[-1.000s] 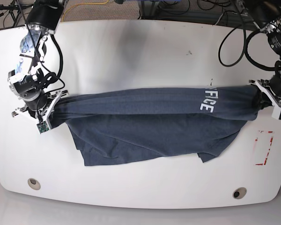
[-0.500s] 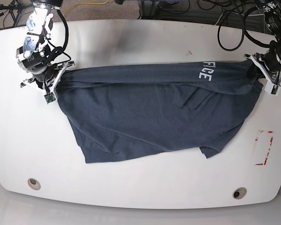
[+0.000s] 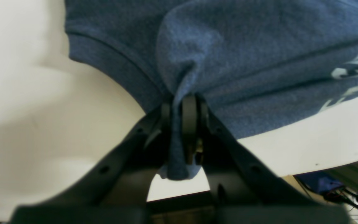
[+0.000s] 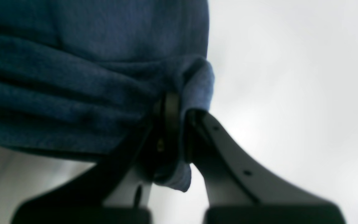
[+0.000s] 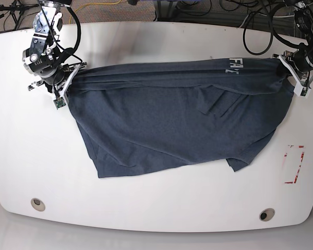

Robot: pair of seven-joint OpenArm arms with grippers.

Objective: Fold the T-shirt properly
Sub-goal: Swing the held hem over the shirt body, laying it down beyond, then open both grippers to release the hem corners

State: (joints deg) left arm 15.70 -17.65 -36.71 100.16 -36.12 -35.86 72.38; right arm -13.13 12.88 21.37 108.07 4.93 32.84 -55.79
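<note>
The base view alone shows the whole layout: the T-shirt point(image 5: 177, 120) lies spread across the middle of the white table point(image 5: 156, 208), its far edge stretched taut between the two arms, the near part draped loosely with a flap turned over near the centre. White letters point(image 5: 233, 65) sit on the far edge toward the left gripper point(image 5: 291, 70). A red-marked label point(image 5: 293, 165) lies on the table near the shirt's corner.

The wrist views supply what the base view cannot. In the left wrist view, the left gripper point(image 3: 183, 124) is clamped on a bunched fold of cloth that passes down between the jaws. In the right wrist view, the right gripper point(image 4: 179, 124) is likewise pinched tight on gathered cloth.

Both arms reach in from the table's far corners, wrists angled toward the shirt.
</note>
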